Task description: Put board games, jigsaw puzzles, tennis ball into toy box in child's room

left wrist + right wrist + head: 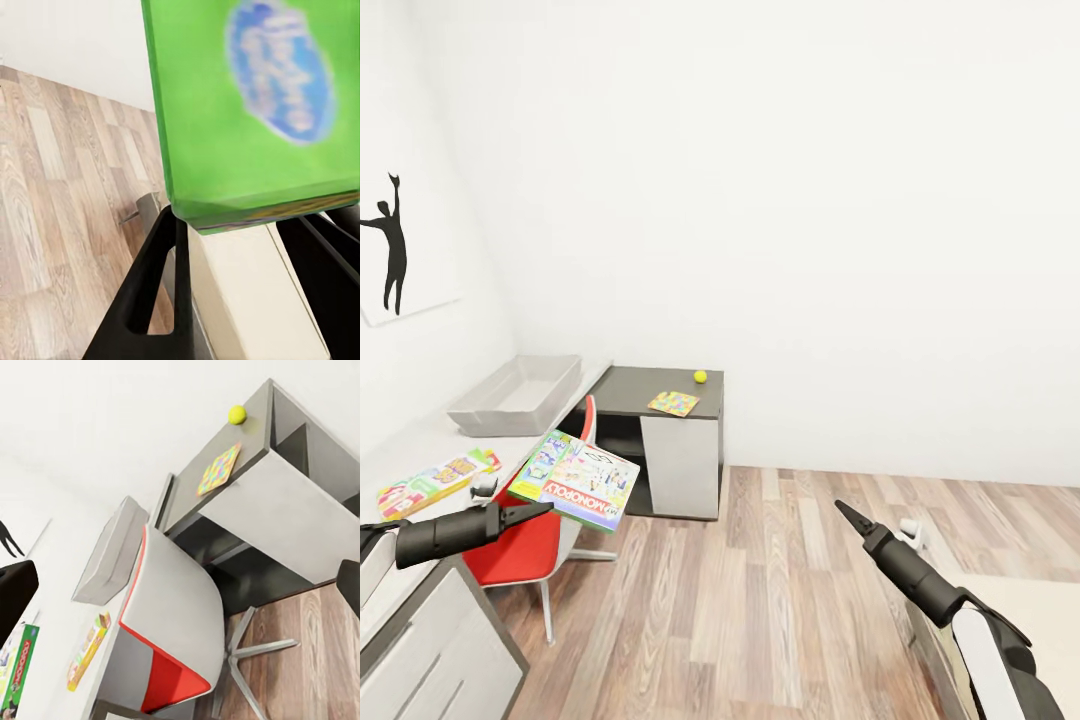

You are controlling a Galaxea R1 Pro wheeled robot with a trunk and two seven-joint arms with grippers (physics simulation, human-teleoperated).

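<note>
Black tapered arms, pointed black claws, white forearm shell

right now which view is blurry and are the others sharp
Left wrist view: the green board game held between the left gripper's fingers sits so close that its blue print is blurred. Head view: the same box's lettering is sharp. Right wrist view: tennis ball and jigsaw puzzle crisp.
</note>
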